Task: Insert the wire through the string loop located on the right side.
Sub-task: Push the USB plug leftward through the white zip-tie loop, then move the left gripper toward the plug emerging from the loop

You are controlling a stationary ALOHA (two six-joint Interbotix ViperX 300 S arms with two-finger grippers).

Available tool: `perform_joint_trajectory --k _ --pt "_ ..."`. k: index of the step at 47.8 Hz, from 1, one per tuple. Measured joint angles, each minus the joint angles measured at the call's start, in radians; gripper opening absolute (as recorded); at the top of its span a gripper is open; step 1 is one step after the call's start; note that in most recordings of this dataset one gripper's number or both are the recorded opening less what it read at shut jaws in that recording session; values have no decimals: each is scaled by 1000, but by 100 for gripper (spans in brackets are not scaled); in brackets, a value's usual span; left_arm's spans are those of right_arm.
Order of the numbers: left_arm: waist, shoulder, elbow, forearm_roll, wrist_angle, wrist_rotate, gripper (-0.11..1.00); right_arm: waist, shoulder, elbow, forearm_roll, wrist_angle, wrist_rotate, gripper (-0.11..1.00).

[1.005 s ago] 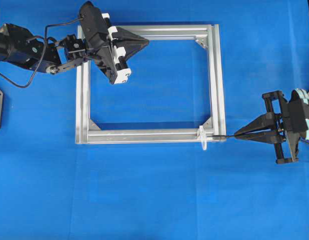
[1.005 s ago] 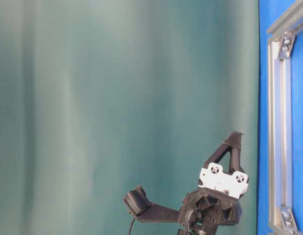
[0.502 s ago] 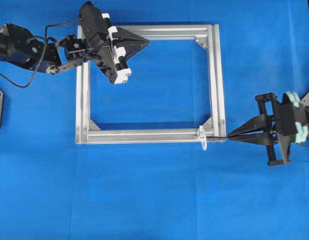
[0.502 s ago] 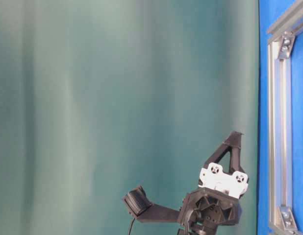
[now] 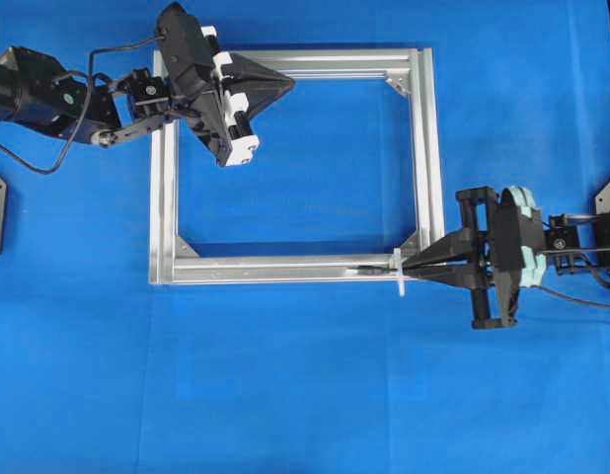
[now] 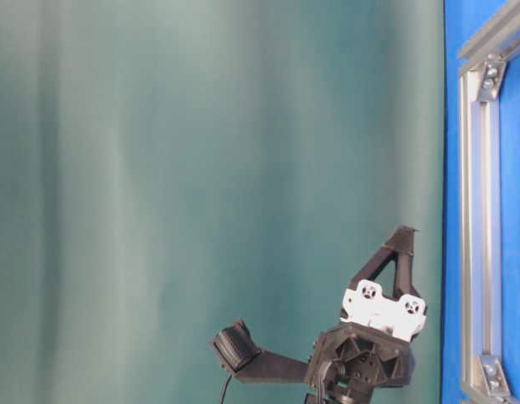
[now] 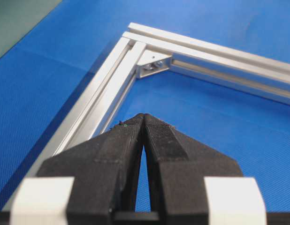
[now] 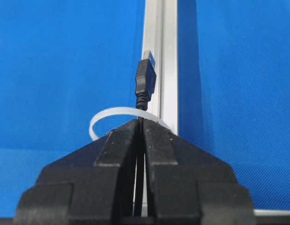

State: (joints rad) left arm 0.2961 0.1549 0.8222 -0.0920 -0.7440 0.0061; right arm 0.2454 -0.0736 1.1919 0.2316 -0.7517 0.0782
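1. Right gripper point(image 5: 416, 267): lower right of the overhead view, jaws pinched tight on the wire point(image 8: 145, 84) just behind its plug. Over the last second it has travelled leftward from well clear of the frame's corner until its tips lie at the loop.

2. Wire: in the right wrist view the dark plug with its short metallic tip stands past the fingertips, centre of the picture, lying along the aluminium bar. In the overhead view a short dark stretch point(image 5: 372, 267) shows on the bar just left of the loop; a second ago nothing dark lay there.

3. String loop point(image 8: 120, 115): a white arc curving just beyond the fingertips in the right wrist view, with the plug seen beyond it. In the overhead view it is the small white tie point(image 5: 399, 275) across the lower bar near the lower right corner. The plug appears to have gone through the loop, though neither view rules out that it passed over or beside it.

4. Aluminium frame point(image 5: 285, 269): square, centre of the overhead view, unmoved.

5. Left gripper point(image 5: 282, 81): upper left of the overhead view, above the frame's top bar, unchanged throughout; fingers point(image 7: 156, 136) pressed together on nothing, in the lower centre of the left wrist view.

6. Reading: the insertion looks essentially made. What remains is likely feeding more wire through, or letting go.
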Motion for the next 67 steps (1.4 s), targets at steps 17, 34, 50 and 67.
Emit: perform_joint_trajectory --k 17,34,50,67 --pt "-37 -2 2 0 0 -5 0 -2 3 -2 0 0 0 -3" --pt "-184 -17 17 0 0 -6 0 -3 2 6 2 2 0 -3" --pt "-316 -18 20 2 0 -12 0 -3 0 9 2 2 0 -3" --pt "-407 -18 20 0 0 -12 0 -3 2 9 2 2 0 -3"
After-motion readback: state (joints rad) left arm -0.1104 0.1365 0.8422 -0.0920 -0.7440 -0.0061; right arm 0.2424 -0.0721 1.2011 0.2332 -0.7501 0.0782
